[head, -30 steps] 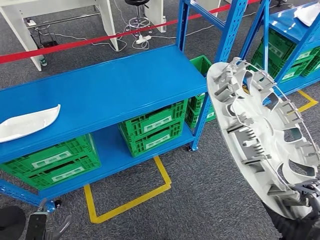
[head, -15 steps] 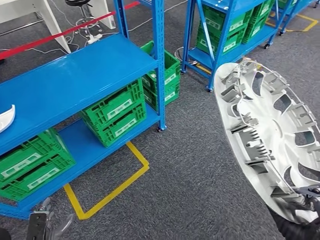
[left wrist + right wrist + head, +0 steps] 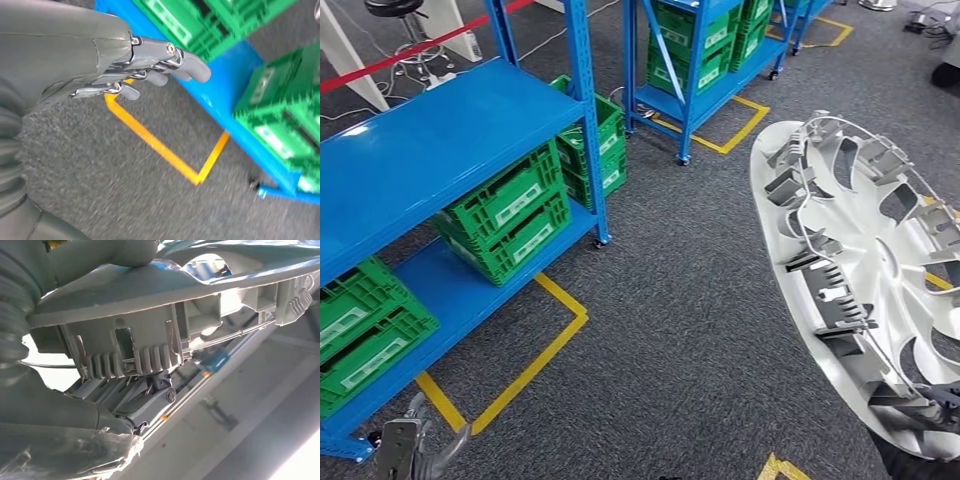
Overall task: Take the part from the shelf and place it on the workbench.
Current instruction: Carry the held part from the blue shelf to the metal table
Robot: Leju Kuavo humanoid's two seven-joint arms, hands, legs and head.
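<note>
a large silver-white wheel cover (image 3: pixel 867 280), the part of the task, takes up the right side of the head view, tilted on edge with its ribbed inner face and wire ring toward the camera. the robot's right hand (image 3: pixel 935 405) grasps it at its lower rim, in the lower right corner of the frame. in the right wrist view the same part (image 3: pixel 158 335) lies close across the upper half of the picture, its clips and ribs in sharp detail, with the right hand (image 3: pixel 151 400) pressed up against its underside, fingers closed on it.

the left hand (image 3: pixel 124 70) hangs free over the grey carpet (image 3: pixel 682 320), fingers released, held nearly straight and close together, grasping nothing. in the head view it (image 3: pixel 407 450) shows at the lower left edge.

a blue metal shelf (image 3: pixel 433 140) fills the upper left of the head view, with green plastic crates (image 3: pixel 509 215) on its lower level. yellow tape lines (image 3: pixel 524 370) mark the carpet beside it. a second blue rack (image 3: pixel 690 60) holding more green crates stands at the upper middle. a red strap (image 3: pixel 403 55) runs across the upper left corner.
</note>
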